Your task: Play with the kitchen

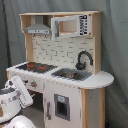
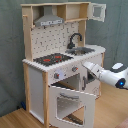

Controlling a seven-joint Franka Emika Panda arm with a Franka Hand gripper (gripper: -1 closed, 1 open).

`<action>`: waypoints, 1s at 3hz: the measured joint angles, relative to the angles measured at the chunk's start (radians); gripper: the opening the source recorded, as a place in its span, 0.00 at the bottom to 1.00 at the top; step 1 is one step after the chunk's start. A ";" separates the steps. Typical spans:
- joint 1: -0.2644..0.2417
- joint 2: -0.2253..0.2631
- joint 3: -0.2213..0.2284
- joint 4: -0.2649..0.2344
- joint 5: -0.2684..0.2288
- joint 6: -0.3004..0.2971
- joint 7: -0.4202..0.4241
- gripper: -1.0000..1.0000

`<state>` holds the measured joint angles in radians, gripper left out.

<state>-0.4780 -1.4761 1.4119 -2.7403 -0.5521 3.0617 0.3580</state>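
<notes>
- The white robot arm [image 2: 107,74] is reaching level toward the kitchen [image 2: 60,55], its gripper [image 2: 86,65] near the knobs [image 2: 74,69]; finger spread is unclear.
- The kitchen is standing upright on the floor [image 2: 15,119], its oven door [image 2: 70,102] hanging open.

My arm [image 2: 111,76] is mostly white, built of smooth, rounded, tube-like segments. In the second exterior view a blue ring [image 2: 120,83] marks one joint, between two white sections, and the end section tapers to a pale, blunt tip. In the first exterior view my wrist link [image 1: 19,90] is a chunky white cylinder with darker grey seams where sections meet, and a broad, rounded white housing [image 1: 20,123] sits below it. Small dark markings on the shell there are too blurred to read.
</notes>
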 joint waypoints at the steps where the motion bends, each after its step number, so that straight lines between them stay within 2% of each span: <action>1: -0.067 0.000 0.000 0.056 0.000 0.045 0.049 1.00; 2: -0.111 -0.009 0.003 0.100 0.000 0.071 0.123 1.00; 3: -0.137 -0.010 0.030 0.111 0.000 0.091 0.213 1.00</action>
<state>-0.6152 -1.4859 1.4416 -2.6289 -0.5520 3.1528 0.5714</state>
